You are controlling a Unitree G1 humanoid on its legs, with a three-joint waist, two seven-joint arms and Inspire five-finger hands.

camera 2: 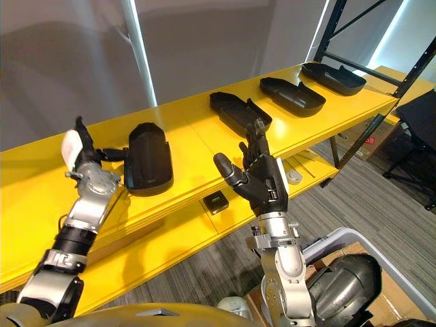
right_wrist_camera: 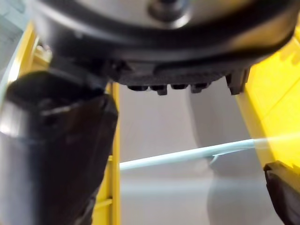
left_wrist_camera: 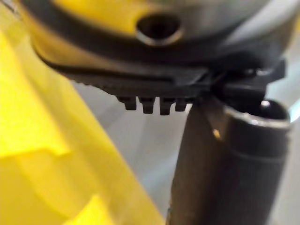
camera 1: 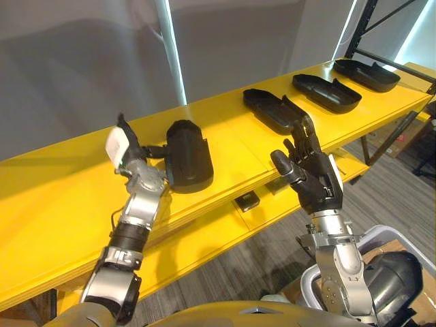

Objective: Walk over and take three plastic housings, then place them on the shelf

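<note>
Looking down on a long bright-yellow shelf board running along a plain grey wall, with a thin pale vertical light strip glowing on that wall. Showing four task pieces lying in a row on the board: a rounded black plastic housing nearest on the left, then a second black housing, a third black housing and a farthest black housing, all hollow side up. Reaching in from the lower left with the white-backed left hand, fingers raised, thumb stretching straight out to the left edge of the rounded black plastic housing and curling round nothing. Holding the right hand upright before the board's front edge, just below the second black housing, fingers spreading wide and gripping nothing.

Taking in the same scene through the right eye, adding a black metal rack upright at the far end, a lower yellow board carrying a small black block and a small round silver piece, and grey carpet beyond.

Peering along the left wrist: yellow board and grey wall blurring past the hand's dark bulk.

Peering along the right wrist: dark thumb, yellow edges and the pale strip, all blurring.
</note>
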